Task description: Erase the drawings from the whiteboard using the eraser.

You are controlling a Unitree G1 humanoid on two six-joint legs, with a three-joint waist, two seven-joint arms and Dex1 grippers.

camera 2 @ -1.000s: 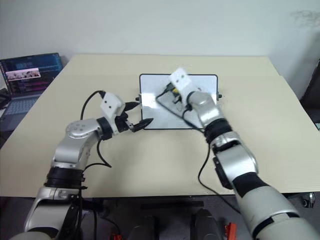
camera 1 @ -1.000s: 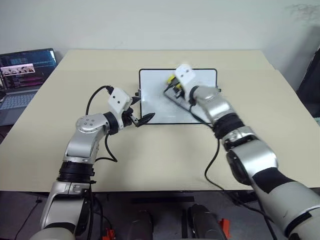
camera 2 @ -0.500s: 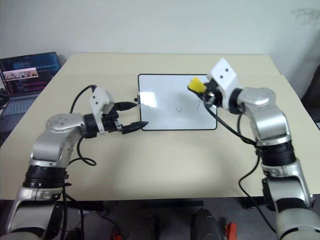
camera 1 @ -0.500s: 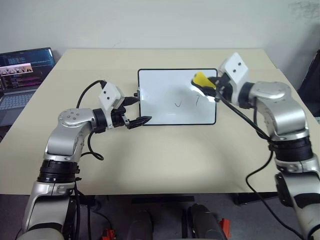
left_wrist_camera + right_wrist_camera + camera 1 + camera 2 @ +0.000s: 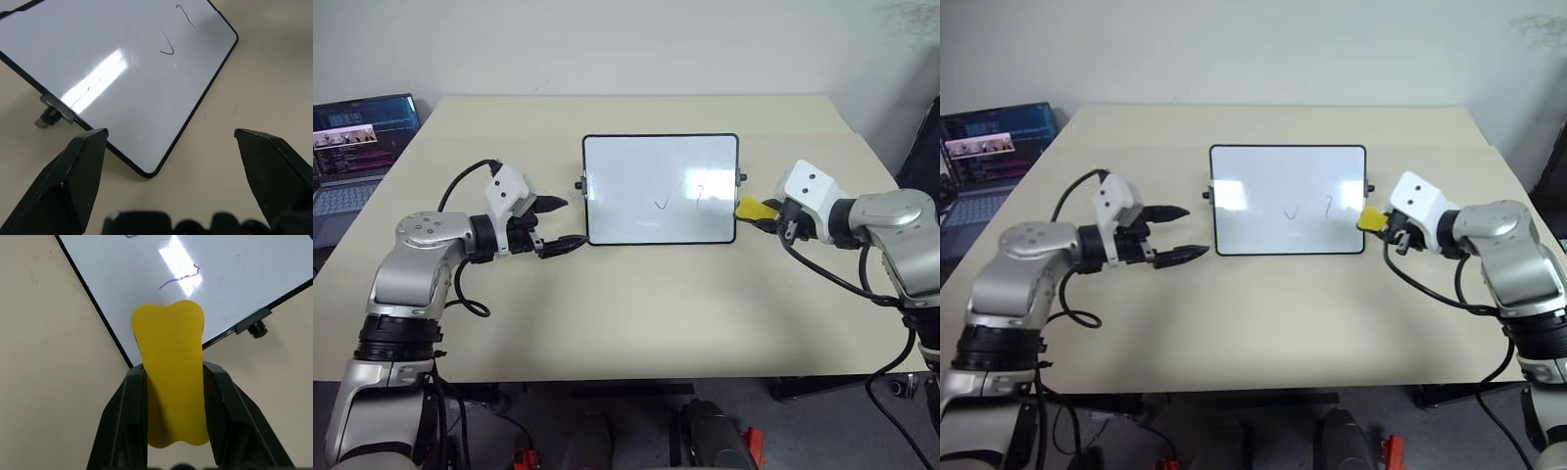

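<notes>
Head view, whiteboard [image 5: 661, 189]: stands propped up mid-table [image 5: 636, 323], black-framed, a small knob on each short side.
Head view, drawings [image 5: 679, 200]: two thin dark marks, a check-like stroke and a hook, on the board's right half.
Head view, eraser [image 5: 755, 209]: yellow block just off the board's right edge, clamped in the right gripper [image 5: 761, 214].
Head view, left gripper [image 5: 558, 224]: beside the board's lower left corner, fingers spread wide, holding nothing.
Head view, laptop [image 5: 354, 148]: open, at the table's far left, well apart from the board.
Left wrist view, left gripper [image 5: 171, 142]: both fingers wide apart; board corner and one knob lie beyond them, both marks visible.
Right wrist view, eraser [image 5: 172, 369]: pinched between the two black fingers [image 5: 124, 411], above the board's corner; one squiggle beyond it.
</notes>
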